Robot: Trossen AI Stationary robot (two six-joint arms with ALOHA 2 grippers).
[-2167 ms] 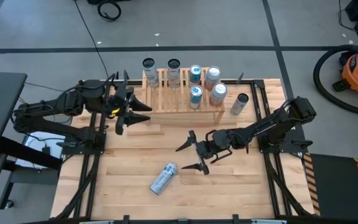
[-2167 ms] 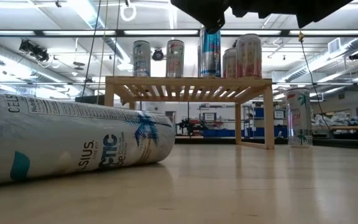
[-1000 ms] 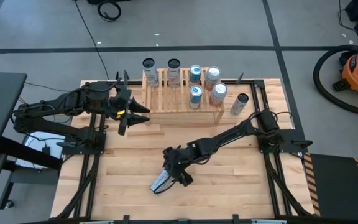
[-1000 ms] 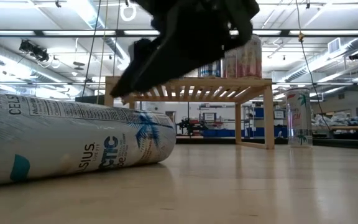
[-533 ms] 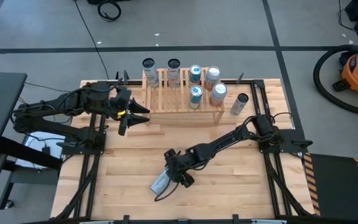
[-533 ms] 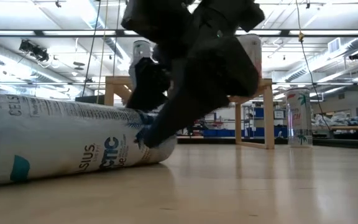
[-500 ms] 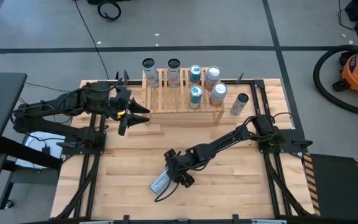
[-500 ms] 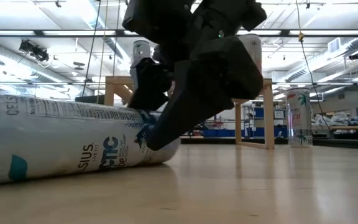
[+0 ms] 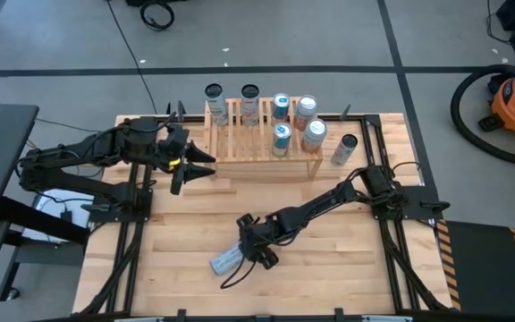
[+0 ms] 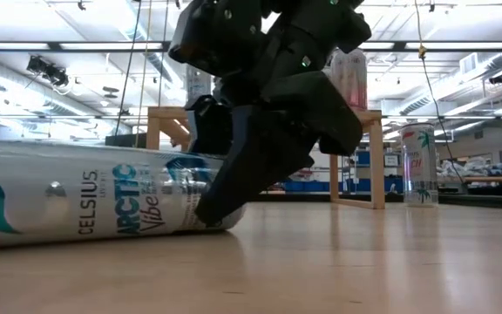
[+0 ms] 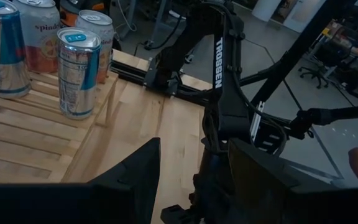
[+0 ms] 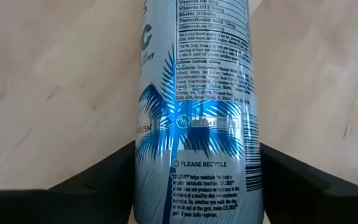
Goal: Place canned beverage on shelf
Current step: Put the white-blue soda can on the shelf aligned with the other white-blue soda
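Right tool (image 9: 250, 243) straddling fallen can (image 9: 225, 260) on wooden table (image 9: 347, 268).

A silver and blue can (image 12: 194, 112) lies on its side on a light wooden table (image 12: 48, 87), filling the middle. Blue palm-leaf art, fine print and "PLEASE RECYCLE" show on its wall. The right gripper (image 12: 194, 180) straddles it, one dark finger (image 12: 98, 180) at each flank.

Bare tabletop (image 9: 329, 259) before crowded shelf (image 9: 262, 143)
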